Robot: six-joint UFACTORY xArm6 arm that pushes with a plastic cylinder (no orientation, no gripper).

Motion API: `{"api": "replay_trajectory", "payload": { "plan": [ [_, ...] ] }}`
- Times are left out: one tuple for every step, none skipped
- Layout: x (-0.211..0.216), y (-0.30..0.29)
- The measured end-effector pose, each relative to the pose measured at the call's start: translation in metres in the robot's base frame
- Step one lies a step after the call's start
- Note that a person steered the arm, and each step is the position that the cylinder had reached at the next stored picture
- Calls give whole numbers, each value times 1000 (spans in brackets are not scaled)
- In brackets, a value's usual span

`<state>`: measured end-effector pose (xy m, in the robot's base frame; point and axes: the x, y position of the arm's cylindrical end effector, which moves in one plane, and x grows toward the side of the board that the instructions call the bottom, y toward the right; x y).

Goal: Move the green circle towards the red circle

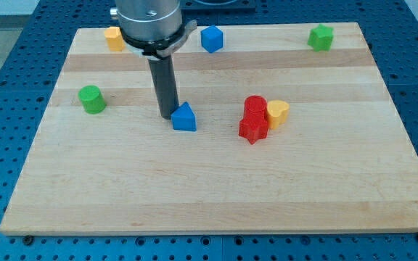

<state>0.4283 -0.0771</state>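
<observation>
A single camera covers the scene, so no part is shared with a second view. It looks down at a slant from beyond the view's bottom edge of the wooden board (216, 196), facing toward the view's top. The board narrows toward the top — the far edge sits higher in the frame and reads shorter than the near one. All four edges fit inside the picture, with blue perforated table (6, 72) showing around them — a middling distance, not close. The arm's upper housing (153, 25) is cut off by the top edge.
</observation>
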Motion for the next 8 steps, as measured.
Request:
{"api": "replay_trajectory", "payload": {
  "plan": [
    [0, 20],
    [1, 42],
    [1, 58],
    [-4, 48],
    [-3, 27],
    [13, 17],
    [19, 14],
    [21, 14]
  ]
}}
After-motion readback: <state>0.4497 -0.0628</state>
